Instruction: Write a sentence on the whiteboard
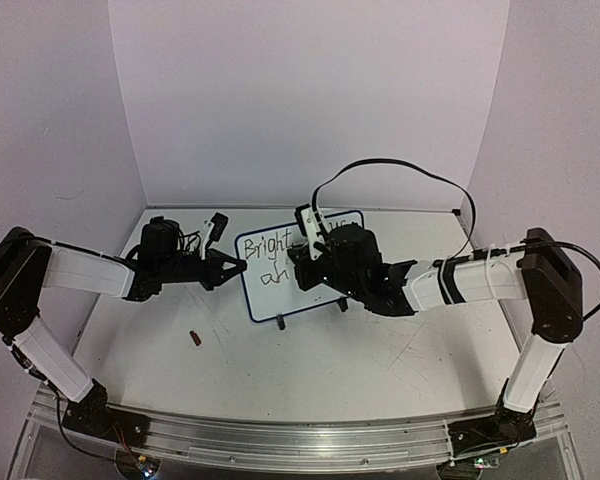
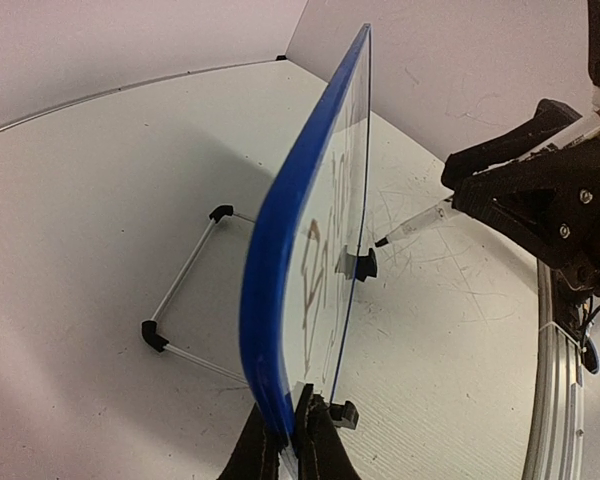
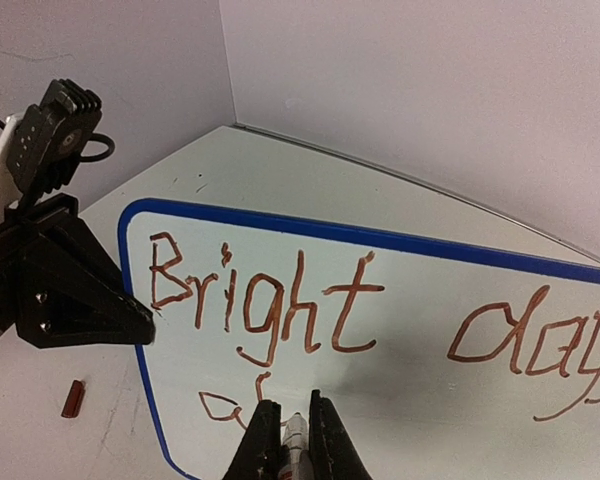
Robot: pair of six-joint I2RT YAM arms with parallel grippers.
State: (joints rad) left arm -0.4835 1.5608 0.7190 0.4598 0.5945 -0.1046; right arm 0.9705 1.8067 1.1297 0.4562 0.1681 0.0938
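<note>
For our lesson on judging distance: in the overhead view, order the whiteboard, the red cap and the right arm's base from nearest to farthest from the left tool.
1. The whiteboard, its left edge clamped in the left tool.
2. The red cap, on the table toward the near edge.
3. The right arm's base, at the near right corner.

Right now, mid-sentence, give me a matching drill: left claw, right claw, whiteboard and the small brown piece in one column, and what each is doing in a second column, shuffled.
Column one:
1 left claw
2 right claw
3 whiteboard
4 small brown piece

Column two:
A lying loose on the table
B shut on the marker
C standing on edge, partly written on
D shut on the whiteboard's edge

Pairs: 1-D, 2-B, 3-C, 4-A
</note>
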